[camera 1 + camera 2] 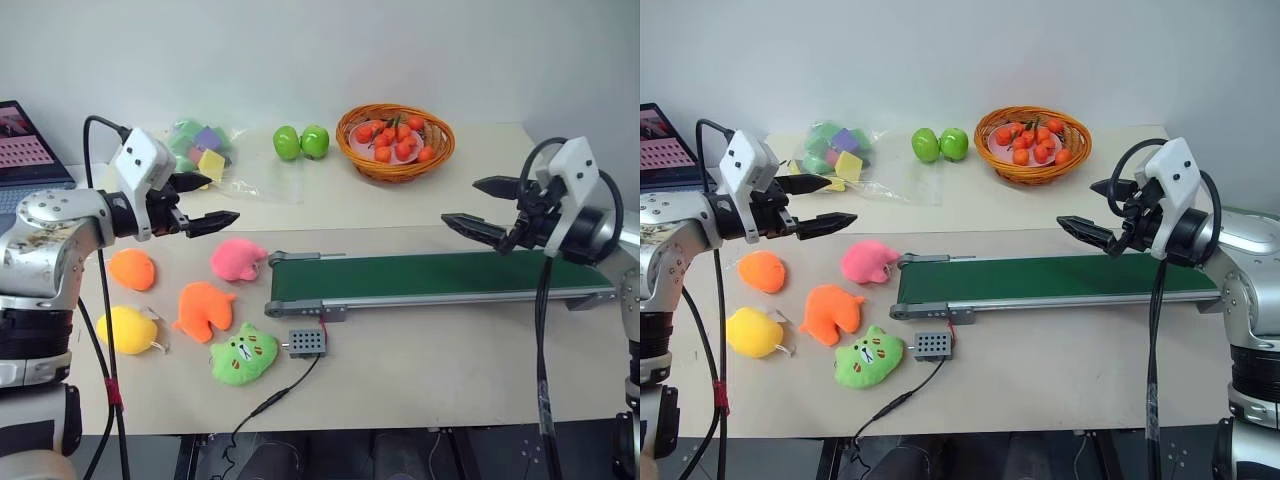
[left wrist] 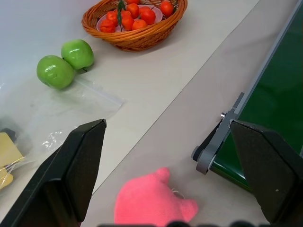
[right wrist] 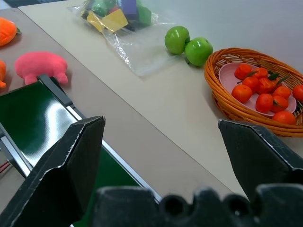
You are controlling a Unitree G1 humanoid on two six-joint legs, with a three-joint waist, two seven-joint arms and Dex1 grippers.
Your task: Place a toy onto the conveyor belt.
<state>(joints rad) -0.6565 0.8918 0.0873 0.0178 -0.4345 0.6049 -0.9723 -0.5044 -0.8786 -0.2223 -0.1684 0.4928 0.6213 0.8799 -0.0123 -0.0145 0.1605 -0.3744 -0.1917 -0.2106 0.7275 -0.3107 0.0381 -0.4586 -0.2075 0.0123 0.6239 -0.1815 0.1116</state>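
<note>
While both arms hang in the air, the toy (image 1: 127,330) lies at the near left of the table (image 1: 420,380), beside a green cat (image 1: 243,358) and an orange plush (image 1: 203,308). Past them runs the belt (image 1: 440,277), bare on top. Above, the left gripper (image 1: 205,200) and right gripper (image 1: 483,206) gape wide, holding nothing. Farthest back sit two apples (image 1: 301,142) and a basket (image 1: 395,142).

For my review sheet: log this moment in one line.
left gripper open, empty | right gripper open, empty | toy on table | conveyor belt bare
</note>
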